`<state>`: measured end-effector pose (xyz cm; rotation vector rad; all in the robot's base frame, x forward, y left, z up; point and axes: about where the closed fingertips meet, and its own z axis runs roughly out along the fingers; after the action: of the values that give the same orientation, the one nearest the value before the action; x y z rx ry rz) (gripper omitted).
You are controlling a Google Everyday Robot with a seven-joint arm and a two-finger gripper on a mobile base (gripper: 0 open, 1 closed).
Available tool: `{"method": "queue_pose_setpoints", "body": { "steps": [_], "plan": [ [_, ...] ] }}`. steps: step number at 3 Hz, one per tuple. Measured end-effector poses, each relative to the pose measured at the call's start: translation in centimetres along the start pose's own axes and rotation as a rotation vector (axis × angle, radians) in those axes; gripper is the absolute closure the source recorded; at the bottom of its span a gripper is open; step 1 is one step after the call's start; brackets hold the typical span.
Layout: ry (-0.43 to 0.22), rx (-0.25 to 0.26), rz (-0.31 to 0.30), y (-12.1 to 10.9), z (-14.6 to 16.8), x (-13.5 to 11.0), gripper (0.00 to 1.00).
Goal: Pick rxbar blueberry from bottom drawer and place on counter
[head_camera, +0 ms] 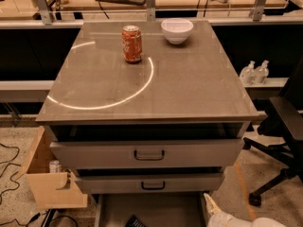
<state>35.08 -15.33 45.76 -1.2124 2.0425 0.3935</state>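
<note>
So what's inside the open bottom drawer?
Dark flat bar on the grey metal drawer floor; rear hidden under the drawers above. White hand at its right wall.

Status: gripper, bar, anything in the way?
Gripper low, at right edge of open bottom drawer. Rxbar blueberry on its floor, untouched. Soda can, bowl at back of counter.

Glare arc [96, 108] on counter [194, 86]; claw [211, 206] at bottom-right seems dimmer.

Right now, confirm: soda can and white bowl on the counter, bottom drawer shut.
Wrong on the drawer: the camera view shows the bottom drawer open, the rxbar blueberry on its floor, the hand by its right wall. The soda can and white bowl are on the counter.
</note>
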Motion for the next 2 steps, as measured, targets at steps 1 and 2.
{"method": "queue_pose_setpoints", "body": {
  "steps": [1, 2],
  "plan": [
    [0.0, 0.0, 0.0, 0.0, 0.0, 0.0, 0.0],
    [-0.017, 0.018, 0.006, 0.9, 2.9, 0.9, 0.0]
  ]
}}
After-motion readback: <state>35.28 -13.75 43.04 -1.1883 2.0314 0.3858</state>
